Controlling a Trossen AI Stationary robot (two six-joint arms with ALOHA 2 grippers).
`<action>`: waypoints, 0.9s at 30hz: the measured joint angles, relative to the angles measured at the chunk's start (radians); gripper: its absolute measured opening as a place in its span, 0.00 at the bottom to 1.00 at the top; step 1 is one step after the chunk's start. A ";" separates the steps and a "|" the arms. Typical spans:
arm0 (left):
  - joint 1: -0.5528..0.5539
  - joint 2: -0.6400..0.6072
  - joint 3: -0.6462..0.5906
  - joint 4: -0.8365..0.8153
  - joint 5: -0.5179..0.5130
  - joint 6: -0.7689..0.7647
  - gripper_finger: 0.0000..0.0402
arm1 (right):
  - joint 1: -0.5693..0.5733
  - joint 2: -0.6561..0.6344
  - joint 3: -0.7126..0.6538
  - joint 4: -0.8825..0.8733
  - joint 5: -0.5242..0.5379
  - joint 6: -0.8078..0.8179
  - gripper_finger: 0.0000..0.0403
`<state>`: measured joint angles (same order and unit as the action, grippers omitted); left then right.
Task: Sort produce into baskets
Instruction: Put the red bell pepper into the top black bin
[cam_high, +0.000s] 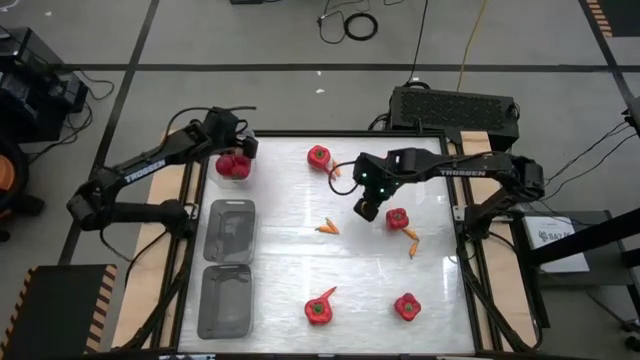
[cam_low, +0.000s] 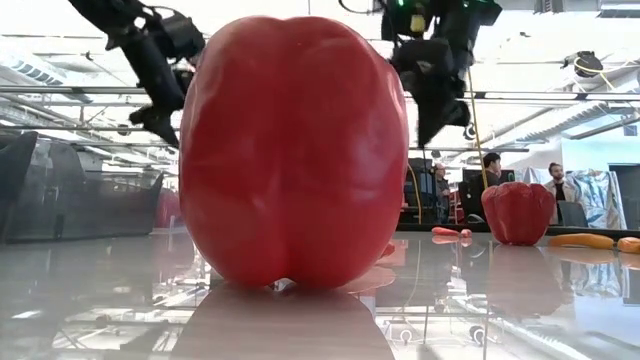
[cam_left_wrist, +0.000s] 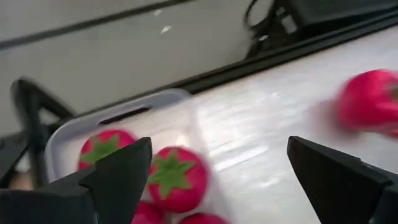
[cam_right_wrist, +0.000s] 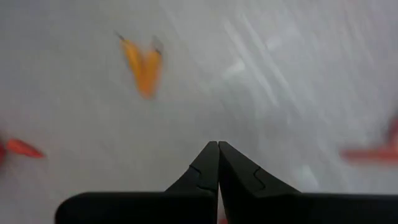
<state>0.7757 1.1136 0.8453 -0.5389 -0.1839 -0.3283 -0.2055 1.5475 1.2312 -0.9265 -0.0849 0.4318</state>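
The left pincer (cam_high: 243, 146) hangs with its fingers wide apart right over the far clear basket (cam_high: 234, 177), which holds several red tomatoes (cam_high: 234, 165) with green star-shaped tops; the two baskets (cam_high: 227, 270) nearer along that side look bare. The right pincer (cam_high: 366, 209), fingers pressed together and holding nothing, hovers above the surface (cam_high: 290, 270), a red pepper (cam_high: 397, 218) just beside it and thin orange chilies (cam_high: 327, 228) a little off to its other side.
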 joint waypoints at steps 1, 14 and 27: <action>-0.017 -0.013 0.007 0.001 0.007 -0.004 0.94 | -0.007 0.000 0.000 -0.046 0.000 0.018 0.01; -0.269 -0.050 0.015 0.113 0.022 -0.030 0.95 | 0.028 0.000 0.000 -0.305 0.007 0.280 0.51; -0.270 -0.049 0.015 0.104 0.023 0.003 0.95 | 0.032 -0.001 -0.171 -0.170 0.003 0.434 0.97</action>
<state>0.5061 1.0645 0.8604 -0.4347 -0.1608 -0.3252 -0.1734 1.5467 1.0607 -1.0966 -0.0815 0.8654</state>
